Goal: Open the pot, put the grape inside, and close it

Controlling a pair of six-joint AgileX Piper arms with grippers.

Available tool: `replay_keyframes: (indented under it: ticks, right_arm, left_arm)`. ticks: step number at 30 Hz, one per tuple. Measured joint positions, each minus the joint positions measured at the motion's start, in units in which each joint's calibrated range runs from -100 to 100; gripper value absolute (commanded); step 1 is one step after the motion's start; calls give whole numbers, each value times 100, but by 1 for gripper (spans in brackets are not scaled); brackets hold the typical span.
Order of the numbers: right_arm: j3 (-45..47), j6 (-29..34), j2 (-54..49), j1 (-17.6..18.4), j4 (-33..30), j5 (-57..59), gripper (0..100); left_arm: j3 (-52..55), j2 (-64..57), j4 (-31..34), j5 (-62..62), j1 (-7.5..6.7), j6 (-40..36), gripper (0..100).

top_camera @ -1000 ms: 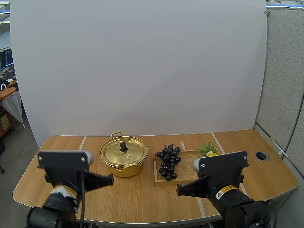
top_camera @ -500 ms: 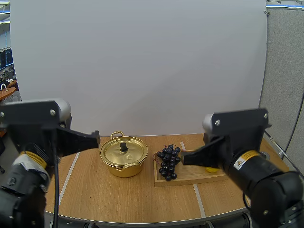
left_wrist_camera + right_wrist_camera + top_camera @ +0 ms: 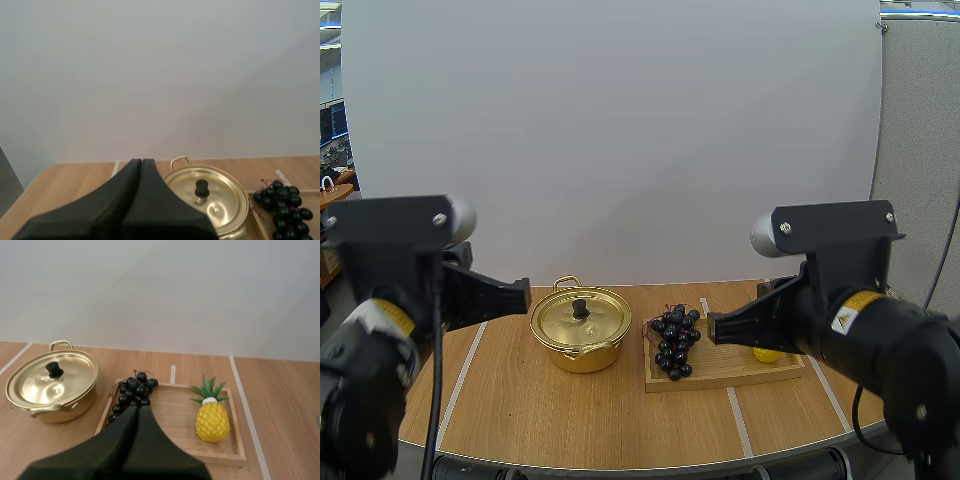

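In the high view the right arm (image 3: pixel 860 330) covered most of the pineapple (image 3: pixel 767 354) and the far right corner of the tray (image 3: pixel 720 368). The right tool (image 3: pixel 137 408), fingers pressed together, hid the lower grapes (image 3: pixel 134 388). The left tool (image 3: pixel 141 162) masked the near-left rim of the pot (image 3: pixel 215 197), and the frame edge cut off the grapes there.

It looked like an office lab: a white backdrop (image 3: pixel 610 140) stood behind the wooden table (image 3: pixel 570 410), a grey partition (image 3: pixel 920 130) beside it.

no words can be read; a yellow warning-triangle sticker (image 3: pixel 841 319) sits on the right arm (image 3: pixel 890 345).
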Motion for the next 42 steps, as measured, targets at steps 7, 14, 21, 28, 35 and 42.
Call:
replay_keyframes:
  ticks: [7,14,21,28,35,42]
  right_arm:
    - [0,73,1505,0,-49,-115,0]
    - [-147,73,3089,0,-49,-918,0]
    - [-639,73,3674,0,-169,-1078,4]
    - [-739,73,3729,0,-229,-1336,100]
    - [-749,73,3729,0,-249,-1336,100]
    - [-749,73,3729,0,-249,-1336,100]
  left_arm:
    - [-492,1455,-12,-96,0,27,0]
    - [-1270,2696,-22,-263,0,106,17]
    - [-1584,3575,-35,-263,0,148,89]
    - [-1622,3976,-47,-192,0,603,100]
    - [-1619,4418,-47,384,0,1014,100]
    - [-1619,5142,-614,466,2,2250,100]
